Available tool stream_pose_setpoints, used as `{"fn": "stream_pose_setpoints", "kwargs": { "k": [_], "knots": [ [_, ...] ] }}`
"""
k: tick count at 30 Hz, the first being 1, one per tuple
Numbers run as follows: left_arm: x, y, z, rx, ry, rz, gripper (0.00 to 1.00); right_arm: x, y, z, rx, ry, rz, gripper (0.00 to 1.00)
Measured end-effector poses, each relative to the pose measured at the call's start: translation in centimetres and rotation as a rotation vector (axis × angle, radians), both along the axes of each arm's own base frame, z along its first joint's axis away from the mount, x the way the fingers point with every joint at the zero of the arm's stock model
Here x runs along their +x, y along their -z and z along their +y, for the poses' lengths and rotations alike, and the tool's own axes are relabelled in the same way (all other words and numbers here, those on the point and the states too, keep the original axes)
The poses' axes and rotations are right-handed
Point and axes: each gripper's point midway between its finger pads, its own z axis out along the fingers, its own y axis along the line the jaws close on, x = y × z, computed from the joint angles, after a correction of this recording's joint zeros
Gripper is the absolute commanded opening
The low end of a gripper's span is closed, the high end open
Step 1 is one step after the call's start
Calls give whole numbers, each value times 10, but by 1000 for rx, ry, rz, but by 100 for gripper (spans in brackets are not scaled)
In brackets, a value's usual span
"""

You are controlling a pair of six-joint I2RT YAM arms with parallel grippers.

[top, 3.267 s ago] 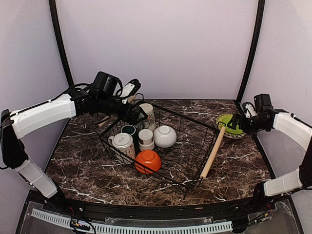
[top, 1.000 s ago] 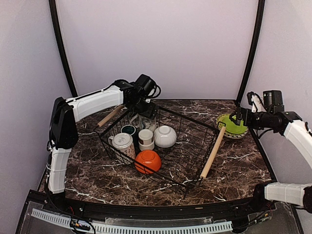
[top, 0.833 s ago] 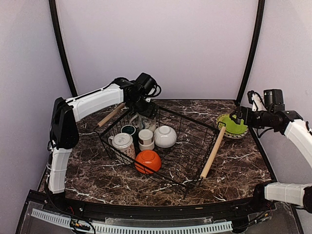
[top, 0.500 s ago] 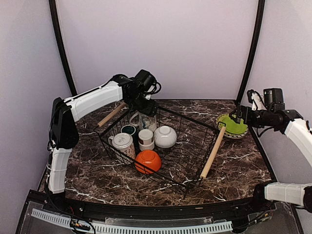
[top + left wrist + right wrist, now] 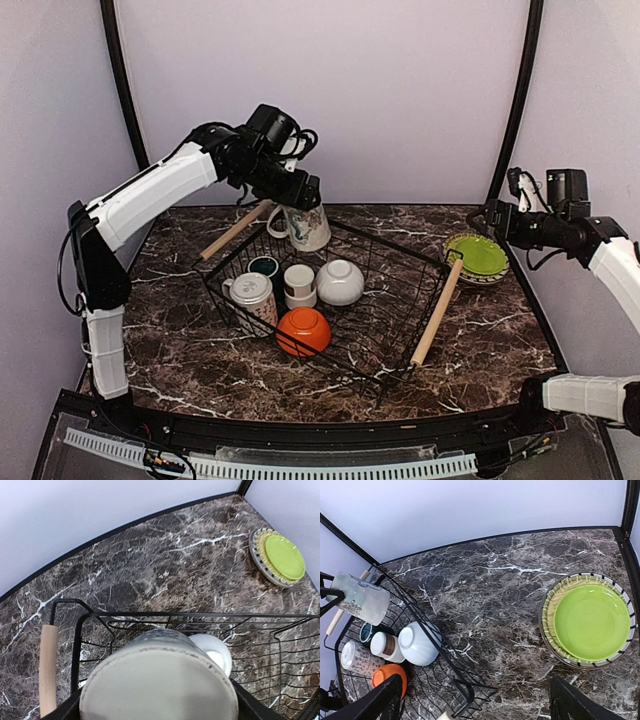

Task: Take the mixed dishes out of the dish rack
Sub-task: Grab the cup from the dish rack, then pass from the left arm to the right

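My left gripper [image 5: 301, 203] is shut on a patterned mug [image 5: 307, 228], which hangs above the back corner of the dish rack [image 5: 392, 262]. In the left wrist view the mug's pale base [image 5: 160, 680] fills the space between the fingers [image 5: 247, 705]. Still in the rack are a second patterned mug [image 5: 252, 295], a dark green cup [image 5: 265, 266], a small white cup [image 5: 299, 284], a white bowl [image 5: 340, 281] and an orange bowl [image 5: 304, 330]. My right gripper [image 5: 490, 216] stands open and empty, in the air above the lime-green plate [image 5: 480, 254].
The green plate [image 5: 592, 622] tops a stack of woven yellow and striped plates [image 5: 547, 611] at the back right of the marble table [image 5: 180, 340]. The rack's wooden handles [image 5: 437, 312] run along its left and right sides. Black frame posts [image 5: 515, 100] stand at the back corners.
My left gripper has lifted the patterned mug up out of the rack's back corner. My right gripper has risen clearly and pulled back from the plate stack.
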Motion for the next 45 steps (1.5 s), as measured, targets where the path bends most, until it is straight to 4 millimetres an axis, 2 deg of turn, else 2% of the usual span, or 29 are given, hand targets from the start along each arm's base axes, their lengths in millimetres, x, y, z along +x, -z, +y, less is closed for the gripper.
{"fn": "stream_pose_setpoints", "kwargs": {
  "k": [3,7,12,15,19,26,30,36,40,43,45],
  "knots": [
    [-9,-39,4,-70,9,-49,16,0,-13,11,42,-34,-20,99],
    [-22,-77,6,-164,19,-87,16,1,-33,38,107,-113,-56,99],
    [-37,-100,-1,-317,56,-78,11,-2,-50,87,227,-248,-73,99],
    [-45,-101,-10,-438,82,-35,9,-3,-60,117,304,-321,-85,99],
    [-54,-89,-17,-625,99,43,9,-4,-71,163,413,-431,-91,99],
    [-50,-75,-15,-902,66,91,7,-6,-63,228,537,-549,-49,97],
    [-49,-75,-11,-1031,55,101,6,-8,-64,247,580,-572,-54,91],
    [-47,-83,-5,-1187,46,110,5,-13,-86,262,676,-604,-121,68],
    [-51,-101,-2,-1306,77,116,5,-12,-93,269,727,-615,-154,52],
    [-54,-114,-2,-1381,115,117,5,-10,-95,273,751,-623,-165,48],
    [-53,-113,-3,-1413,124,129,5,-10,-99,275,770,-633,-185,44]
  ]
}}
